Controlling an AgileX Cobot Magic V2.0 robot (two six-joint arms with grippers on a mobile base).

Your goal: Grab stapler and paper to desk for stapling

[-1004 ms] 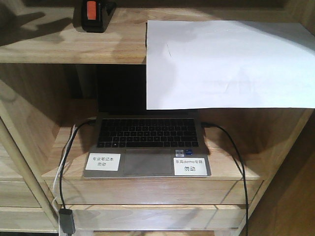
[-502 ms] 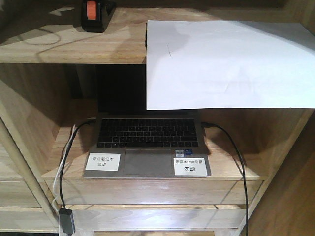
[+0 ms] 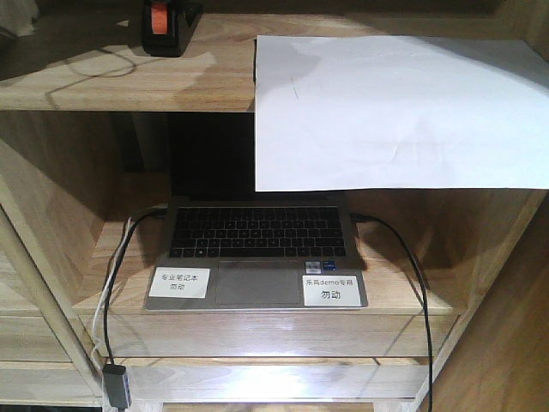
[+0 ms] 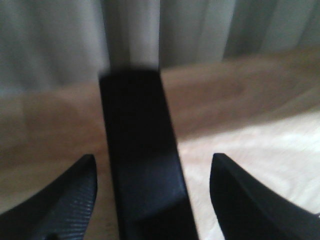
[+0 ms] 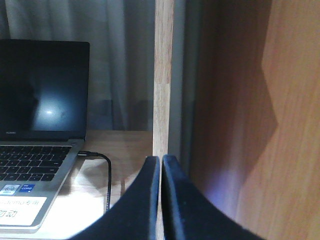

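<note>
One stapler [image 3: 163, 26], one paper sheet [image 3: 395, 112], one laptop [image 3: 256, 257], two white labels [image 3: 178, 281] [image 3: 330, 292] and two black cables [image 3: 105, 326] [image 3: 426, 343] are sitting in view.

On upper shelf [image 3: 129, 81]: stapler [image 3: 163, 26] L, paper [image 3: 395, 112] R of it, overhanging front edge; laptop [image 3: 257, 249] on lower shelf [image 3: 403, 283].

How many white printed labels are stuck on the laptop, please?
2. The left label sits on the laptop, left of the trackpad; the right label sits right of it. None appears hidden.
</note>
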